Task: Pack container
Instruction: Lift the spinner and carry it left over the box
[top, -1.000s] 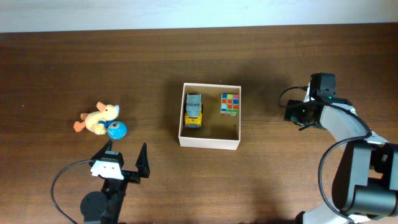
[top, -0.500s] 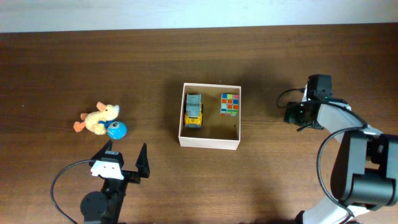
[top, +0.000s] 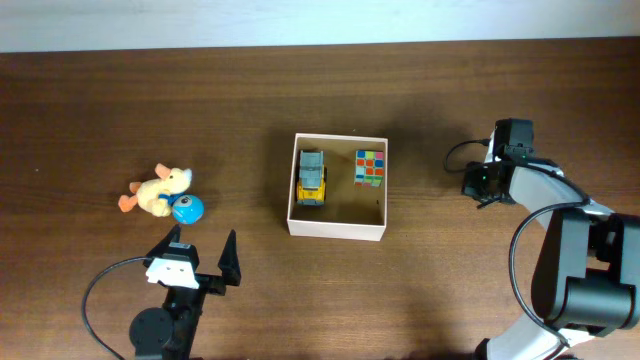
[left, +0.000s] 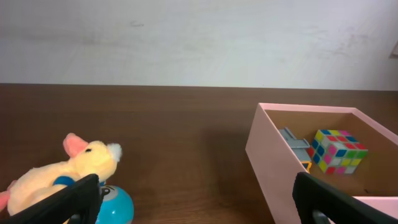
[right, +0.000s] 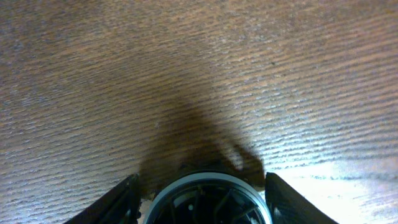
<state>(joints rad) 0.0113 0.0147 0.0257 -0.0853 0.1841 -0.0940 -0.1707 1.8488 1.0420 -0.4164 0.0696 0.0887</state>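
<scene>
Nearest us, the left gripper (top: 203, 245) has not stirred, its fingers wide apart and empty. Just beyond it the plush duck (top: 158, 190) and blue ball (top: 187, 209) lie touching on the bench (top: 420, 290), outside the box (top: 335, 229). The box sits mid-bench and already holds a toy car (top: 312, 178) and a colour cube (top: 370, 167). The right gripper (top: 476, 182) has edged back, fingers closing around a dark round object. We judge the right side goes next.
</scene>
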